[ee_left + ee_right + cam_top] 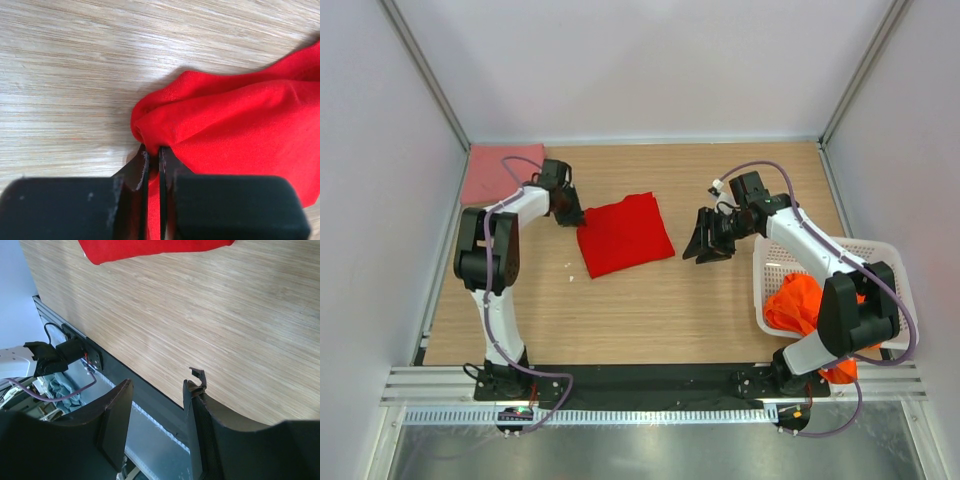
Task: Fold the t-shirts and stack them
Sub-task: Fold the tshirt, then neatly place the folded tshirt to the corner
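A bright red t-shirt [625,235] lies folded into a rough square on the wooden table, near the middle. My left gripper [571,214] is shut on its left corner; in the left wrist view the red t-shirt [235,120] bunches between my closed fingers [153,156]. A salmon pink t-shirt [492,172] lies folded at the far left. Orange t-shirts [804,303] sit crumpled in the basket. My right gripper [708,240] hangs open and empty above the table, right of the red t-shirt; the right wrist view shows it open [159,390] and the red t-shirt's edge [150,249] at the top.
A white lattice basket [883,262] stands at the right edge, under my right arm. Grey walls close in the table on three sides. A black rail [650,378] runs along the near edge.
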Motion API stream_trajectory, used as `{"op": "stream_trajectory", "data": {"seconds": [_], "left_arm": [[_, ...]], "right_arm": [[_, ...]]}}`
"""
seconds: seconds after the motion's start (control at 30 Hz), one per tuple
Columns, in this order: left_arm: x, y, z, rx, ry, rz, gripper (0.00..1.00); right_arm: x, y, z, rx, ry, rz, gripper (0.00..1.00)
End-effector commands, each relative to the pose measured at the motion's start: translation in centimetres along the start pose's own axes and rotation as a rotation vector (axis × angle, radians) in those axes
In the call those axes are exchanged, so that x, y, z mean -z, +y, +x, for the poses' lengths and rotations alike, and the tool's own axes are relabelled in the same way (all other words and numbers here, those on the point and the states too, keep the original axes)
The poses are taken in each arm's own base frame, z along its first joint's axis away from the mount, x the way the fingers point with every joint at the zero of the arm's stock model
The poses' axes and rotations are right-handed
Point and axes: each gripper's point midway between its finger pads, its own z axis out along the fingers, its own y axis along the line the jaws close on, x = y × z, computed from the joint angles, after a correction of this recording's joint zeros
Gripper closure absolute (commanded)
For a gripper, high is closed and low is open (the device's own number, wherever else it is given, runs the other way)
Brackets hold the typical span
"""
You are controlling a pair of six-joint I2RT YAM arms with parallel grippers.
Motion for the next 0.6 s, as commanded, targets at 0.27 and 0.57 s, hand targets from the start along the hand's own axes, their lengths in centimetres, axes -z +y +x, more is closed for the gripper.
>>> {"op": "stream_trajectory", "data": {"seconds": [0.27,0.57], "left_arm": [[7.3,1.1,-4.2,-0.076,-0.173,-0.173,1.00],[13.8,2.2,-7.3,-0.231,-0.227,-0.369,1.00]], "right_arm": [[0.2,2.0,1.0,0.046,-0.006,-0.060,0.48],[-0.4,4.9,1.5,0.097,0.013,-0.121,0.48]]}}
